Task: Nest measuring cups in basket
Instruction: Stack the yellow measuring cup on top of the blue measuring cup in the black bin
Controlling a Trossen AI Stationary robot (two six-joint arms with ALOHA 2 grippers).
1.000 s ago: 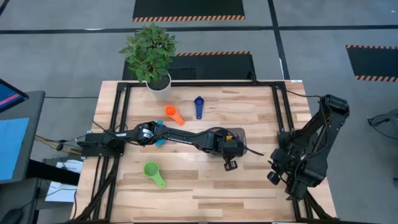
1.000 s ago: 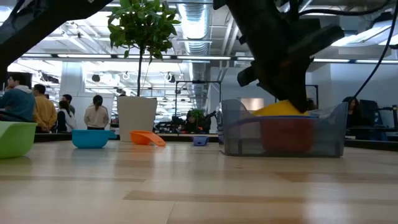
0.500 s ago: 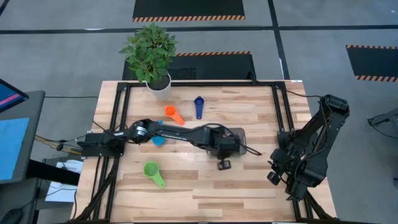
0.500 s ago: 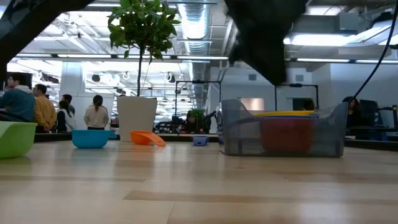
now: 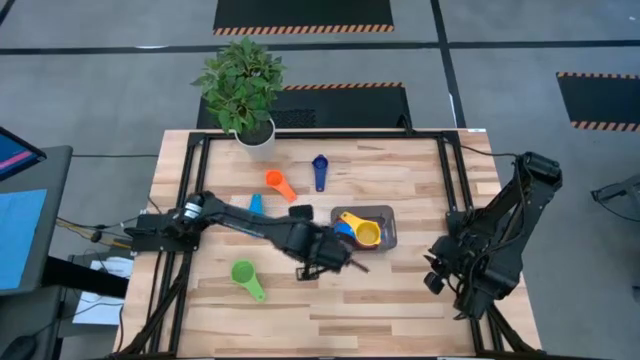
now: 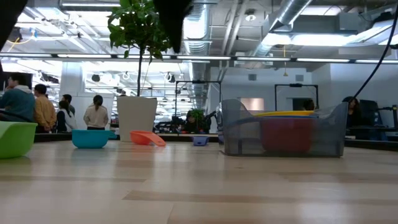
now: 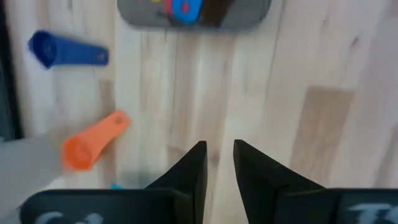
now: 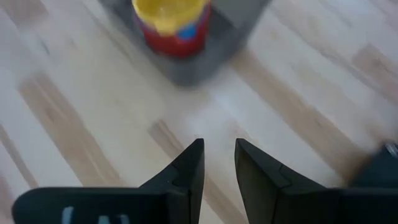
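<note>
The dark grey basket [image 5: 384,238] stands right of the table's middle and holds a nest of cups: yellow cup [image 5: 364,231] on top, blue cup [image 8: 185,31] and red cup [image 6: 286,135] under it. On the bare wood lie the orange cup [image 5: 280,184], the dark blue cup [image 5: 319,170], the light blue cup [image 5: 255,204] and the green cup [image 5: 246,277]. My left gripper [image 5: 318,262] hangs open and empty above the wood, left of the basket. Over the right edge my right gripper [image 5: 436,280] is open and empty.
A white pot with a green plant [image 5: 247,95] stands at the far left edge. Black frame rails [image 5: 192,180] run along the table's sides. Bare wood lies along the near edge. People stand in the room beyond the table.
My left gripper has risen from the basket's yellow cup and swung toward the table's left, to the top edge of the low view. The yellow cup, tilted under the fingers a second ago, now lies level on top of the nest in the basket.
</note>
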